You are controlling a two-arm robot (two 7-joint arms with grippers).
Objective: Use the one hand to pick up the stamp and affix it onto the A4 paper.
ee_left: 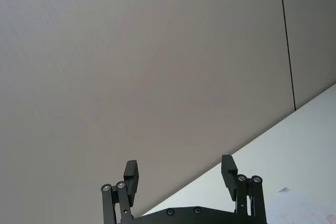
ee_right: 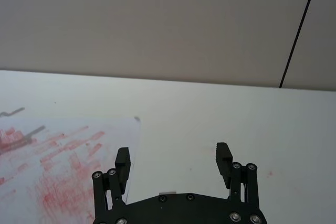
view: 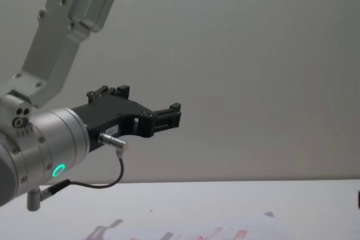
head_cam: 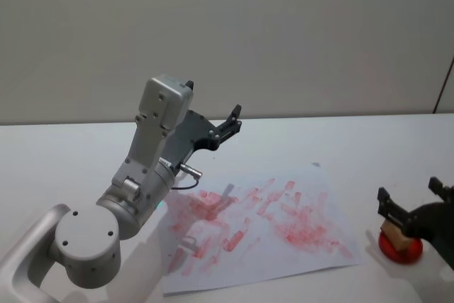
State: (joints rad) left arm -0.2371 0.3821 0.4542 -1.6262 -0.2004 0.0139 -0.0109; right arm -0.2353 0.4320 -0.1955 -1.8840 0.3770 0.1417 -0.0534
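Stamp (head_cam: 401, 247): red base, tan top

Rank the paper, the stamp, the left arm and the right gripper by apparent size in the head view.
1-2. Left arm and paper: close, and the arm looms near the camera, so I won't rank them.
3. Right gripper, partly cut by the edge.
4. Stamp.
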